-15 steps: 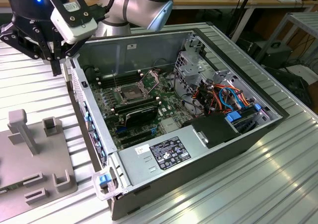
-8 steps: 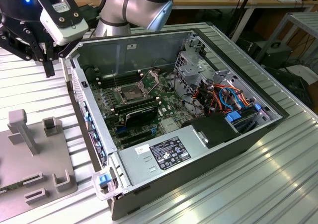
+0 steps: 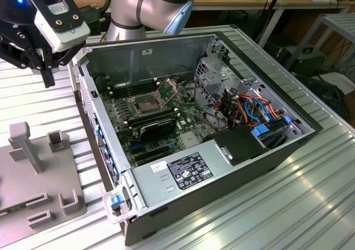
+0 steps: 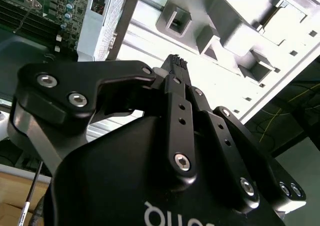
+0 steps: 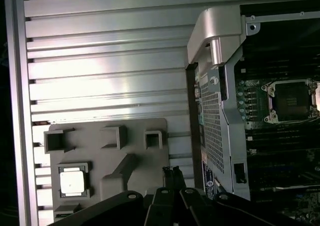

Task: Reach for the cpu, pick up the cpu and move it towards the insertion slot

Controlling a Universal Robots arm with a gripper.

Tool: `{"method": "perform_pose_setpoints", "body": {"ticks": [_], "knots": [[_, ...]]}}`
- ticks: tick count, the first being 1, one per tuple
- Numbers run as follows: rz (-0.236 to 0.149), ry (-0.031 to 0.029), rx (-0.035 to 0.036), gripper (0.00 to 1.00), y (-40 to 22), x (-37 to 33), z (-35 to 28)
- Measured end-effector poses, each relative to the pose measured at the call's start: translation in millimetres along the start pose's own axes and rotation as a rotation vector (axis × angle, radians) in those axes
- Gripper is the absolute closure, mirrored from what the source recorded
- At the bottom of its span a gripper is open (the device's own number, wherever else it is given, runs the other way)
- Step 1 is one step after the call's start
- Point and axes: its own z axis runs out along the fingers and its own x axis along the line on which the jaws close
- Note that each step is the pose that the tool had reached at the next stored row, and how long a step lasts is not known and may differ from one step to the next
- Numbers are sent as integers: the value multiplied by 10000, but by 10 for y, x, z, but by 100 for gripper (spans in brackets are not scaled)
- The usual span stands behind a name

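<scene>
Found the cpu [image 5: 74, 181] lying flat in a pocket of the grey fixture plate [image 5: 95, 153], on the ribbed table [image 5: 100, 60] — well apart from the insertion slot [image 5: 291, 101] inside the open case [image 3: 144, 59]. Noted the claw [image 5: 173, 175] closed on nothing, raised clear of the cpu. Judged as reach stage: advisable to open wide, centre squarely over the cpu, grip opposite edges — keep it level.

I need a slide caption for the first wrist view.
Shut gripper near the grey fixture plate that carries the cpu; the insertion slot lies in the open case.
</scene>
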Motion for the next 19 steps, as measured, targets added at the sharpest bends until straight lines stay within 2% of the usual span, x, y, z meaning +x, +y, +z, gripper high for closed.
{"method": "perform_pose_setpoints", "body": {"ticks": [9,12,15,16,19], "knots": [[-157,-1,0,89,-20,221,18],[-229,-10,-1,89,-28,268,44],[-750,14,5,89,-43,278,63],[-775,15,1,89,-49,301,71],[-776,12,-16,89,-68,453,84]]}}
